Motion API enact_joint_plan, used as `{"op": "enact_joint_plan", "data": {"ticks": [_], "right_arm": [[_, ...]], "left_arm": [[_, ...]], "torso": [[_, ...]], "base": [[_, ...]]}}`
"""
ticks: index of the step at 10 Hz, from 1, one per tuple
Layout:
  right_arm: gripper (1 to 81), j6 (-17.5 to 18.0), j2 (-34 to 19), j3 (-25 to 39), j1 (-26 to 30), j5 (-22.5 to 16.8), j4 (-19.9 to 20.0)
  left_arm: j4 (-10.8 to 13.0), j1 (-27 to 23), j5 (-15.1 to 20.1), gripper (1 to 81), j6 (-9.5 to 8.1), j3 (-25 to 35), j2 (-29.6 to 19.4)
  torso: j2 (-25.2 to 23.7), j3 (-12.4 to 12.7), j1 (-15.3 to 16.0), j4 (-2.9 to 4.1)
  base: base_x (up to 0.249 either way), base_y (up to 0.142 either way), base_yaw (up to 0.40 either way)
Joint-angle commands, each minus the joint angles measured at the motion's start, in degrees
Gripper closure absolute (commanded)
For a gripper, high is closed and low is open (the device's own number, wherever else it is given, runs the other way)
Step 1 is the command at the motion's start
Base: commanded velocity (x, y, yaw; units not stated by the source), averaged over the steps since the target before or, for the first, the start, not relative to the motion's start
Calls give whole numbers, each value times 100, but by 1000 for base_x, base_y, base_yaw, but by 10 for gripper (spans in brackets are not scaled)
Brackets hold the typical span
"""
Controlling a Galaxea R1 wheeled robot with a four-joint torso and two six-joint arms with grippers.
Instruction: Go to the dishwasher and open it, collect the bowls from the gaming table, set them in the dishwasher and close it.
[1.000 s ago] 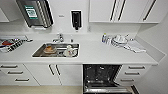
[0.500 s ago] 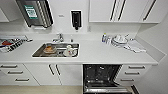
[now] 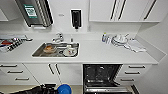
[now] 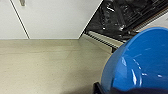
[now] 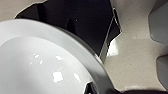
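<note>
The robot stands facing the kitchen counter (image 3: pixel 100 53), with the dishwasher (image 3: pixel 101 77) open below it, just right of the white cabinet doors (image 3: pixel 52 73). Its dark inside and wire racks (image 4: pixel 120 17) show, and the door is lowered out over the floor (image 4: pixel 45 65).

The blue bowl (image 3: pixel 64 89) rides low at the end of the left arm (image 3: pixel 37 90), near the floor and left of the dishwasher opening. In the left wrist view it looms large, tilted, with its glossy inside (image 4: pixel 142 62) catching the light. The left hand seems to have it by the rim, but its fingers are hidden, so I cannot tell how far it has closed.

The right wrist view has a pale bowl (image 5: pixel 37 65) close up, with a darker rim, over the floor and some dark part of the robot. Whether the right hand grips it I cannot tell either.

Both bowls look stiff, light and slick, probably glazed or hard plastic. A pinch across the rim wall is the natural hold; the smooth surface could let a tilted bowl slide. If ceramic, a knock on the racks could chip it.

The sink (image 3: pixel 56 50) holds other dishes.
</note>
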Motion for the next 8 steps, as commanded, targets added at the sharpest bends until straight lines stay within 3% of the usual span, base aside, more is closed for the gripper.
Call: {"op": "enact_joint_plan", "data": {"ticks": [1, 4, 5, 6, 8], "right_arm": [[811, 0, -178, 118, 84, -429, -50], [811, 0, -186, 144, 127, -420, -50], [811, 0, -186, 153, 136, -420, -50], [811, 0, -186, 170, 145, -420, -50], [811, 0, -186, 197, 145, -420, -50]], "left_arm": [[-233, -1307, 1081, 811, -20, 339, 89], [-286, -1887, 1625, 811, -20, 321, 527], [-329, -2080, 1775, 811, -20, 304, 676], [-356, -2238, 1863, 811, -20, 286, 800], [-444, -2537, 2039, 811, -20, 181, 1126]], "torso": [[0, -433, 0, 0], [4, -996, 2, 0], [4, -1005, 5, 0], [6, -841, 5, 0], [9, -972, 9, 0]], "base": [[0, 0, 0], [0, 0, 0], [0, 0, 0], [0, 0, 0], [0, 0, 0]]}}
